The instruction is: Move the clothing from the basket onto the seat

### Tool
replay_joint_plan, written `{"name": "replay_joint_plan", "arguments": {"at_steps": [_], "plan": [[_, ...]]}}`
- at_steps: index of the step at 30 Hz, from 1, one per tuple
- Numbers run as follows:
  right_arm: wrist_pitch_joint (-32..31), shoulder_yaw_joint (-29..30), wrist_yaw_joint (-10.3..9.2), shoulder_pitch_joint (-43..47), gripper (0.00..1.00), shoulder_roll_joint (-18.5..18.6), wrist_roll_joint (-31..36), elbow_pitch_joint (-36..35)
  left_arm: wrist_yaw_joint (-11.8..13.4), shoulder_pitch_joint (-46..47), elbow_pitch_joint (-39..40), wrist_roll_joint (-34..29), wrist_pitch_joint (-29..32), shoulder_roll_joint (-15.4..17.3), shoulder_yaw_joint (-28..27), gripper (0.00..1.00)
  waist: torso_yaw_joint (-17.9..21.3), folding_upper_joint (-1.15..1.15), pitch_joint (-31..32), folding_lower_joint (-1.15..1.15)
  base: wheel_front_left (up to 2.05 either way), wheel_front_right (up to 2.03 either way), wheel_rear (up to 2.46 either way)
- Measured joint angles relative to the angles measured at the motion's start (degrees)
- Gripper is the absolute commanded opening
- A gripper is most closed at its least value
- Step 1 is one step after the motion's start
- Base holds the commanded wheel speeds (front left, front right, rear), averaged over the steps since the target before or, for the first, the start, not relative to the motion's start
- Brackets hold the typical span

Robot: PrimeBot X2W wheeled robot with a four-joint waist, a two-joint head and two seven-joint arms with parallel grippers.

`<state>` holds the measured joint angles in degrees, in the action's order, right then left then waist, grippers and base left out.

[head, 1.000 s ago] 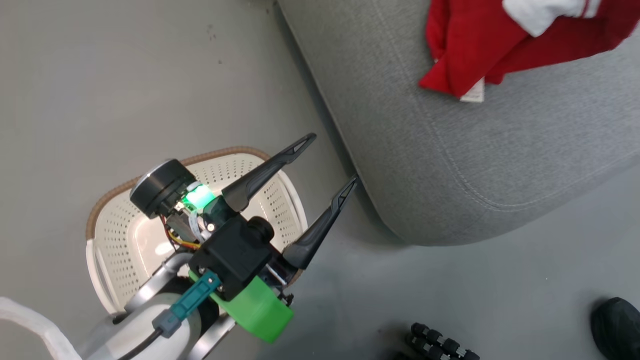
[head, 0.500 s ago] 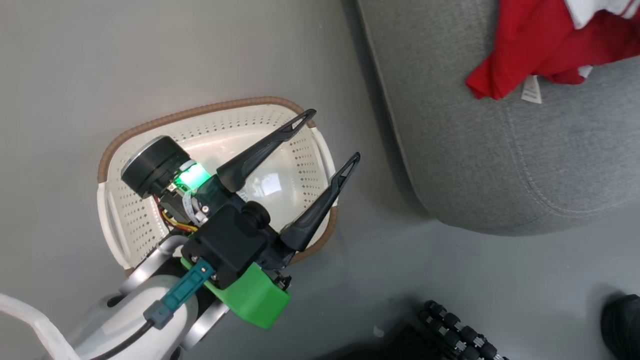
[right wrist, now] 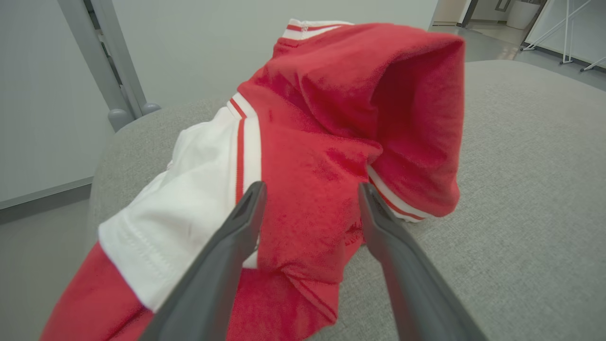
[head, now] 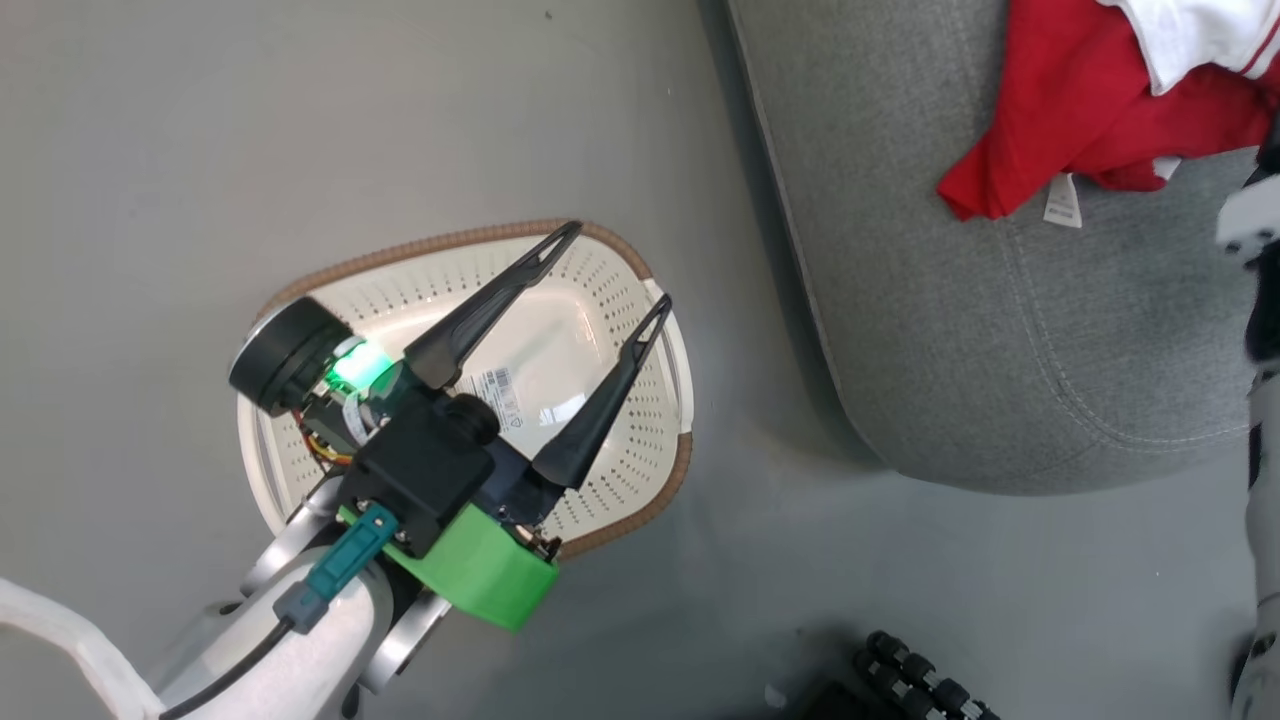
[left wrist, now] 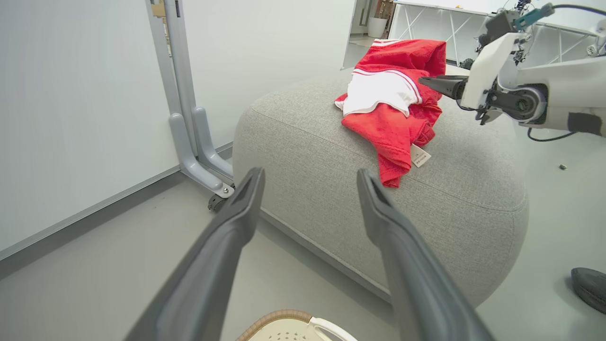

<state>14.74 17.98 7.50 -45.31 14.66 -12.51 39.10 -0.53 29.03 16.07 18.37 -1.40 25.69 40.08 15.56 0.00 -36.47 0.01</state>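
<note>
1. Head view: the left tool [head: 620, 264] hangs over the basket [head: 440, 240]. Its 2 dark fingers are spread wide and grip nothing, pointing up and to the right across the basket's mouth.
2. Head view: the basket stands on the grey floor [head: 300, 120], near the seat [head: 950, 300] but apart from it. A barcode sticker [head: 497, 385] shows on its pale bottom, between the 2 fingers.
3. Head view: the clothing [head: 1060, 110] lies on the seat at the upper right, red with a white panel. A small white label [head: 1062, 200] hangs at its lower edge. A pale, blurred piece of the right arm [head: 1240, 215] stands at the right edge, just beside the clothing.
4. Left wrist view: the left tool's 2 fingers rise well apart, with nothing between them but the floor and the seat's rounded side. The basket's brown rim and 1 white handle show at the bottom edge, below the fingers. The clothing sits in 1 heap on top of the seat, and the right arm reaches in from the right with a dark fingertip at the heap's right side. A grey upright post [left wrist: 182, 94] stands by the white wall [left wrist: 71, 94], left of the seat.
5. Right wrist view: the right tool [right wrist: 311, 187] has its 2 fingers spread and pinches nothing. The clothing lies on the seat just beyond the fingertips, red folds with a white panel and thin stripes, and grey cushion shows to the right.
</note>
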Motion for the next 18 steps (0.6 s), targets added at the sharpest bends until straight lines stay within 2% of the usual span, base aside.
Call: {"name": "replay_joint_plan", "arguments": {"at_steps": [4, 9, 18], "plan": [[0.2, -0.6, -0.01, 6.2, 1.0, -2.1, 0.9, -5.7, 1.7, -2.1, -1.5, 0.6, -2.3, 0.0, -1.2, 1.0, 0.1, 0.0, 2.9, 0.0, 0.0, 0.0, 0.0], [0.2, -2.2, -0.01, 13.6, 1.0, -6.4, 3.8, -14.8, 4.3, -5.0, -4.0, 1.9, -5.4, 0.0, -3.3, 1.0, 0.2, 0.0, 7.0, -0.01, 0.0, 0.0, 0.0], [-5.3, -7.7, 0.0, 24.0, 1.0, -10.6, 6.5, -30.4, 8.4, -9.4, -8.8, 5.9, -10.0, -1.3, -8.0, 1.0, -1.2, 0.0, 13.8, -0.01, 0.0, 0.0, 0.0]]}}
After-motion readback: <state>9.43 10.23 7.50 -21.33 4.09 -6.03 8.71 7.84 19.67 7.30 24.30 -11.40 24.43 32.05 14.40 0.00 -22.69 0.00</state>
